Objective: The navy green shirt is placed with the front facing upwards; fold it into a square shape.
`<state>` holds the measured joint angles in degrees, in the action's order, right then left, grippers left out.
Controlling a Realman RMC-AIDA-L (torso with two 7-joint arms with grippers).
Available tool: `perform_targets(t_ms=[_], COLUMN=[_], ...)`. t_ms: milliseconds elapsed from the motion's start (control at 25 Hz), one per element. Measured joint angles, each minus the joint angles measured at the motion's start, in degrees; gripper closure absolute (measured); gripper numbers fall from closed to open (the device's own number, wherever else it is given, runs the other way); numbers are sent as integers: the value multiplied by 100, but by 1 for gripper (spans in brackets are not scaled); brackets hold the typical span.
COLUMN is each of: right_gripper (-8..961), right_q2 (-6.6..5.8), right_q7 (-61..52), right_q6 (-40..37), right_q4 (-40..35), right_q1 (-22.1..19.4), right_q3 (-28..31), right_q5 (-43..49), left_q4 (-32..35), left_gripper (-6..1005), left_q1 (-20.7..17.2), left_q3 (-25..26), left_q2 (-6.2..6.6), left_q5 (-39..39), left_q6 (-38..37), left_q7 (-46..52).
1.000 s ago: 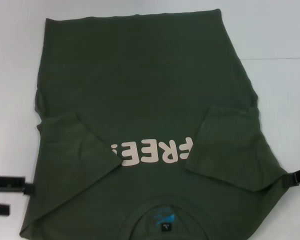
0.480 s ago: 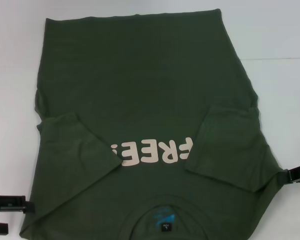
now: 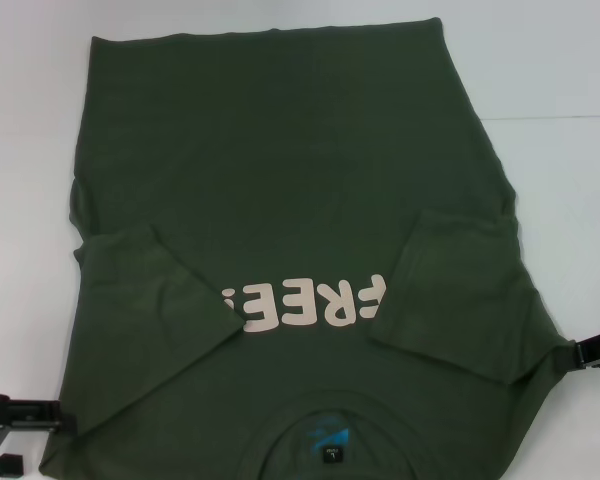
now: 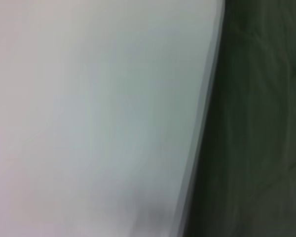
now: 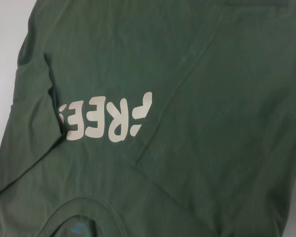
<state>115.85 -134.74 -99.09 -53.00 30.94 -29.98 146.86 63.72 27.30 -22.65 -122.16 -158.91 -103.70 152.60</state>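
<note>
A: What fills the head view?

B: A large dark olive-green cotton shirt with short sleeves point(image 3: 290, 260), spread flat and face up on a smooth white table point(image 3: 560, 80). The cloth is matte and soft, with faint creases. Its straight hem runs along the top of the frame; the rounded collar sits at the bottom centre, with a small blue-black neck label point(image 3: 329, 443) inside it.

A: And the sleeves?

B: Both are folded inward over the chest as flat angular flaps, one at centre left, one at centre right. Between them run pale pinkish block letters point(image 3: 305, 305), thick and rounded, partly covered by the left flap.

A: Where are the arms?

B: The left black gripper point(image 3: 15, 430) is in the lower left corner, beside the shirt's shoulder edge. Two dark bars show there, apart from each other, and nothing is pinched between its fingers. The right black gripper point(image 3: 592, 352) is at the right edge, lower down, pinching the shirt's shoulder corner; only a blocky tip shows.

A: The wrist views?

B: The left one shows blurred white table beside the dark cloth edge. The right one shows green fabric, the lettering and a diagonal fold seam.
</note>
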Motion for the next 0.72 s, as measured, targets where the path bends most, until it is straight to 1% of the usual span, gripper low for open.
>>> perform_targets(t_ms=[200, 720], right_gripper=[913, 912], right_q2=[-1, -32], right_q7=[-13, -5], right_q6=[1, -6], right_q4=[0, 0], right_q1=[5, 48], right_q3=[1, 4], right_q5=[0, 1], left_q4=[-141, -280], left_gripper=[79, 81], left_q1=[40, 99], left_q3=[-124, -253], left_q2=[12, 19], left_q5=[13, -5], left_q6=[82, 88], left_q7=[16, 83])
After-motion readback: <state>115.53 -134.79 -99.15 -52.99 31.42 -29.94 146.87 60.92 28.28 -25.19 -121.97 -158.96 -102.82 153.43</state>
